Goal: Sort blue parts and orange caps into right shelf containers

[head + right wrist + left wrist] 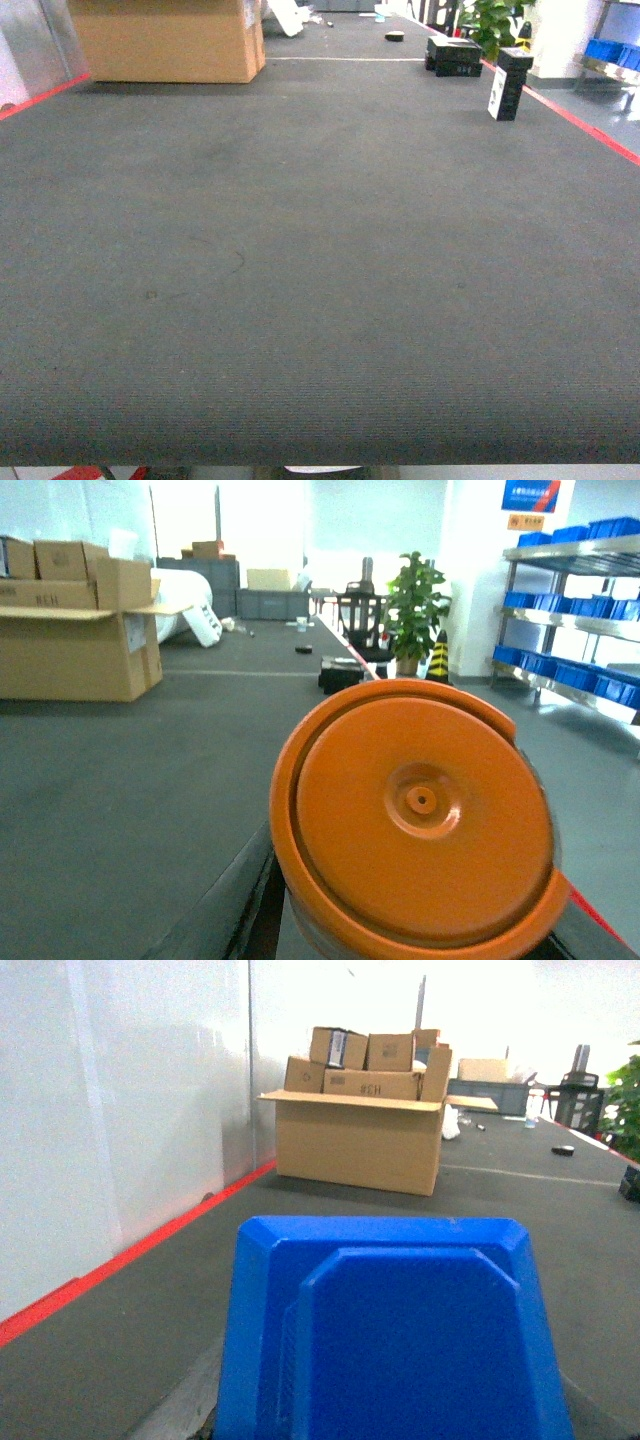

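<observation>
Close before the left wrist camera, a blue part filling the lower view; jaws hidden behind it, grip impossible to tell. Before the right wrist camera, an orange cap, round face toward the lens; jaws likewise hidden. Beyond, dark grey carpet, a cardboard box far left. Far right, blue shelf containers on a metal rack.

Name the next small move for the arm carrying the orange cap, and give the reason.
Probably turn right toward the shelf. The orange cap fills the right wrist view, apparently carried, and the blue crates sit well off to its right across the floor.
</observation>
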### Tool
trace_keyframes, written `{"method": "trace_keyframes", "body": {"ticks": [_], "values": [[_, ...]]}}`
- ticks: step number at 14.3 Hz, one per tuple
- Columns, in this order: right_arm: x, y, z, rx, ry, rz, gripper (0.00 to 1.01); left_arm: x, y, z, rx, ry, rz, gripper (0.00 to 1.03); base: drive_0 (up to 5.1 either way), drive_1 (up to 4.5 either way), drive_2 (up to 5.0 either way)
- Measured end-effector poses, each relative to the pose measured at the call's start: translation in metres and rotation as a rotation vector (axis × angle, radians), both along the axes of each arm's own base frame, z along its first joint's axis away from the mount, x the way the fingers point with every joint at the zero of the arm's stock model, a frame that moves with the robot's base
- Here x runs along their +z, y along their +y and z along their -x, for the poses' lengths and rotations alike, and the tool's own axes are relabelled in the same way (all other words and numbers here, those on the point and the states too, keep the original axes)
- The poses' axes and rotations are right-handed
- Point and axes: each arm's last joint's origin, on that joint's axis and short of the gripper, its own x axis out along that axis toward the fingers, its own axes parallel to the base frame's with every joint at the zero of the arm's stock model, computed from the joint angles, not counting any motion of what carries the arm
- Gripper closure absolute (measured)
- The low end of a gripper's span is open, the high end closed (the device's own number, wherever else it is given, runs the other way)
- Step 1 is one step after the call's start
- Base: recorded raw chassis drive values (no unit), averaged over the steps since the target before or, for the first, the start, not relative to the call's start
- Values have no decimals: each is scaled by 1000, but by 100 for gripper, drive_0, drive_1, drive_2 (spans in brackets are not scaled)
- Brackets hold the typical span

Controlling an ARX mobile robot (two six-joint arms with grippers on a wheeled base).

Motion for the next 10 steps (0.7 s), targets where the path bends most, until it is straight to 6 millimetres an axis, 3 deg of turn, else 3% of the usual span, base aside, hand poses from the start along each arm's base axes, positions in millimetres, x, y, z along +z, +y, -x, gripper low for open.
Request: {"method": "trace_keyframes", "body": {"ticks": [2, 3, 8, 9, 10], "values": [[18, -8, 37, -30, -79, -18, 57, 16, -8, 31, -21, -57, -12, 59, 0, 0, 0], [22, -10, 45, -32, -101, -27, 57, 20, -11, 37, -20, -70, -18, 59, 0, 0, 0], [28, -12, 54, -26, -147, -48, 57, 21, -15, 40, -24, -69, -47, 59, 0, 0, 0], [21, -16, 51, 63, 30, 19, 57, 18, -10, 39, -101, 61, -92, 59, 0, 0, 0], [-9, -32, 61, 109, 168, 9, 57, -9, 6, 59, -259, 195, -30, 59, 0, 0, 0]]}}
